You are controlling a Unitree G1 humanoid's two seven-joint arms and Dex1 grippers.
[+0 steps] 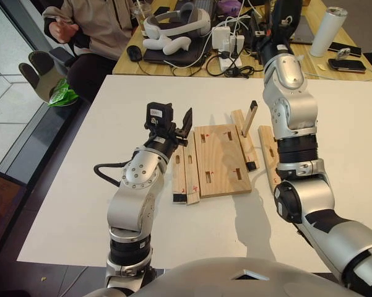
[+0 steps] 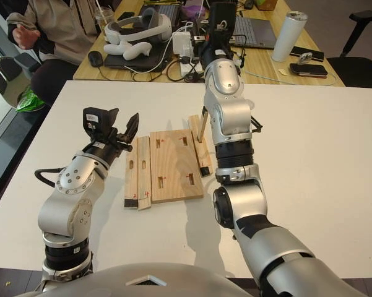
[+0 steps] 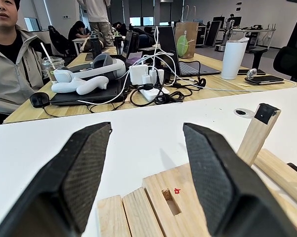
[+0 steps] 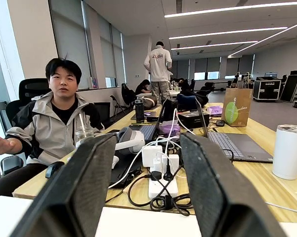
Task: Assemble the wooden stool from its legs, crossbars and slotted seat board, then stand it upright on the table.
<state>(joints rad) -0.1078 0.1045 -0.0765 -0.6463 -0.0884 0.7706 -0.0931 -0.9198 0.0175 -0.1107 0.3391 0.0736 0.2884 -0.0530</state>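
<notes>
Stool parts lie loose on the white table (image 1: 337,136), and I can't be sure that any of them are joined. The slotted seat board (image 1: 221,162) is flat in the middle, with four slots showing in its top face. Close against its left edge a black-tipped leg and a plain bar lie side by side, the black end toward the robot. On the board's right side a second leg (image 1: 244,137) lies flat along the edge. At the board's far right corner a third leg (image 1: 250,117) stands tilted, black tip up; whether its lower end sits in a slot I cannot tell. Farther right another wooden bar (image 1: 268,151) lies flat, partly hidden behind the right arm.

The left gripper (image 3: 147,129) is held well above the table, its fingers (image 3: 79,168) spread wide with nothing between them. The right gripper (image 4: 148,140) is held up near the table's far edge, well apart from the parts and facing the cluttered desk (image 1: 167,69) behind. Its fingers are likewise apart and empty. On that desk are a white headset (image 1: 176,23), a power strip (image 1: 226,60) with tangled cables, and a steel tumbler (image 1: 327,30).
</notes>
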